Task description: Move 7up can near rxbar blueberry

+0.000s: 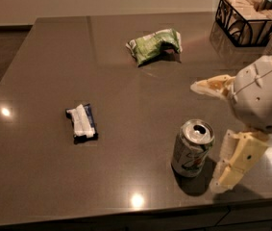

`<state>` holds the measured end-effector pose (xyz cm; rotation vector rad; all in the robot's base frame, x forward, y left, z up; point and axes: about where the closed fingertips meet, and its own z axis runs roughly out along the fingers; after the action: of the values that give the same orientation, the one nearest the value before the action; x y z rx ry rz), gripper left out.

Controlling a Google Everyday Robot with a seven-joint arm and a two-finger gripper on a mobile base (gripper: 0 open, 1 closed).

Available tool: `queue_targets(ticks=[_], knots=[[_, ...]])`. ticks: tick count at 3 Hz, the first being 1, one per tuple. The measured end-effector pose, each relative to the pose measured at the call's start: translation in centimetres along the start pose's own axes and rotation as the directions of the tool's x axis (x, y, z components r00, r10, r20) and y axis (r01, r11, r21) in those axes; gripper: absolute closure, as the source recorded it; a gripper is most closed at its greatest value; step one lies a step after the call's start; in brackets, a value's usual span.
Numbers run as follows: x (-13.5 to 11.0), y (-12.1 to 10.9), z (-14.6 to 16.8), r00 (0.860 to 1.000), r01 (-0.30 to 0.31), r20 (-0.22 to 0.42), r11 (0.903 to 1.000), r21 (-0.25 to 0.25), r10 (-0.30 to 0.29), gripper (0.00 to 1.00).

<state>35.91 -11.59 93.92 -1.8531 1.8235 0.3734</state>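
The 7up can point(191, 150) stands upright on the dark table point(126, 90), near its front edge and right of centre; its silver top is open and its sides are smooth. The rxbar blueberry point(81, 123) lies flat to the can's left, dark blue with a white band. My gripper point(205, 136) is open just right of the can. One cream finger point(211, 86) reaches past the can's far side. The other finger point(235, 161) hangs low at the can's near right. Neither finger visibly touches the can.
A crumpled green and white snack bag point(154, 44) lies at the back middle of the table. A black wire basket point(243, 16) with packets stands at the back right corner. The table's front edge runs close below the can.
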Motion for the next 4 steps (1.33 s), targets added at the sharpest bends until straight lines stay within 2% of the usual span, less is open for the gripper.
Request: queue_targets(ticks=[1,3,4], knots=[[-0.6,0.6,1.7,1.000,0.017,0.026,0.9998,-0.014,-0.017,0.00],[0.2,-0.7,2.6,0.999,0.003,0.037,1.0000,-0.006,-0.003,0.00],[0.6,-1.0,2.9,1.000,0.006,0.027,0.9999,-0.014,-0.005,0.18]])
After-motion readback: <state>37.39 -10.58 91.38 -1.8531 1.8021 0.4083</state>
